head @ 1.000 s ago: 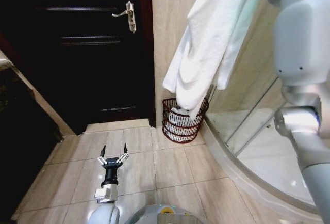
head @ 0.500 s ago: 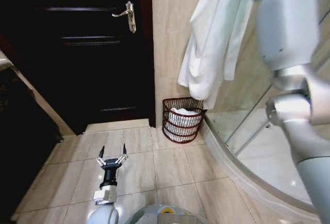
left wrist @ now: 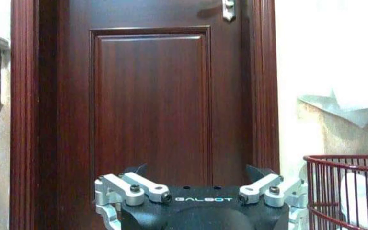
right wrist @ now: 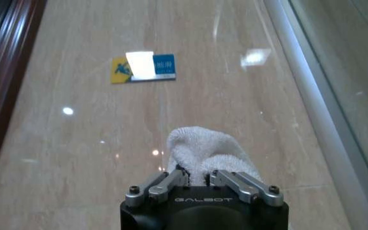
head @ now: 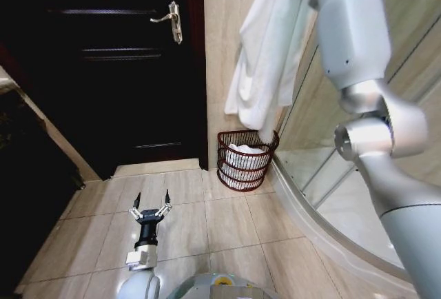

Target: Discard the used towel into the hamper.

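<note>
Gripping a white terry towel (head: 265, 65) by its top edge, the right hand (right wrist: 199, 179) holds it high so it hangs above the dark reddish-brown round wire hamper (head: 244, 160). The left hand (head: 151, 207), spread wide, idles low over the floor.

Bright glare spots on the wall (right wrist: 139, 64), door (head: 103, 65) dim, perhaps underexposed.

Right arm (head: 358, 71) is chunky light-grey plastic shells with rounded joints and a few small dark dots on the casing. The left gripper (head: 151, 211) is a black block with "GALBOT" in white, silver linkage bars with dark bolts, and thin black fingers (head: 137, 201). Right gripper (right wrist: 198, 184) has the same look, black body, lettering, silver links.
</note>
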{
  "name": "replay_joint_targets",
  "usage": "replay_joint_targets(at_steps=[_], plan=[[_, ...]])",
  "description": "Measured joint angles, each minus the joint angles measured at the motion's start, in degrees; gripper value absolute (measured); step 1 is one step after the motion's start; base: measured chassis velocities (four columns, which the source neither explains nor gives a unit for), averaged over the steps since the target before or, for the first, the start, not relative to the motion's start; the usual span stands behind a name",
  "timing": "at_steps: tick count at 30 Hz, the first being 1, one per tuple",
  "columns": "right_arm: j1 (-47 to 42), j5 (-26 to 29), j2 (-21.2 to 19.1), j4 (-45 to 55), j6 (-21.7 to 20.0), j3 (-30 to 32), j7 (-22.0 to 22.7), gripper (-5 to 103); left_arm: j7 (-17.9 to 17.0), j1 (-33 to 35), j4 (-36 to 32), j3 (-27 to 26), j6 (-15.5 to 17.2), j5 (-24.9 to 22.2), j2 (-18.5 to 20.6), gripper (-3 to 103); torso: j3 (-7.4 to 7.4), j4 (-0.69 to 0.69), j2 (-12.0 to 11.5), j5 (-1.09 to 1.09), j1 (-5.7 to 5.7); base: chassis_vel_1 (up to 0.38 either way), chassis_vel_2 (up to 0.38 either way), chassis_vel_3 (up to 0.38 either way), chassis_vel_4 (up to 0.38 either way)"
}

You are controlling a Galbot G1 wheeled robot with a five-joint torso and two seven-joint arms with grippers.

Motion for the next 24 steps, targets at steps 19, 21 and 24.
replay_joint_targets(at_steps=[19, 21, 24], plan=[[-21.1, 0.55, -7.74, 15.4, -1.49, -2.38, 3.09, 13, 1.04, 0.53, 0.52, -0.19, -0.41, -0.29, 0.0, 100, 0.0, -0.02, 0.0, 0.0, 0.0, 0.0, 0.0, 0.0, 0.0], [-21.91, 0.75, -7.66, 16.27, -1.59, -2.57, 3.4, 13, 1.05, 0.44, 0.57, -0.11, -0.35, -0.27, -0.01, 100, 0.0, -0.01, 0.0, 0.0, 0.0, 0.0, 0.0, 0.0, 0.0], [-23.84, 0.95, -7.37, 17.88, -1.67, -3.01, 3.88, 13, 1.1, 0.21, 0.61, 0.04, -0.12, -0.23, 0.0, 100, 0.01, 0.0, 0.0, 0.0, 0.0, 0.0, 0.0, 0.0, 0.0]])
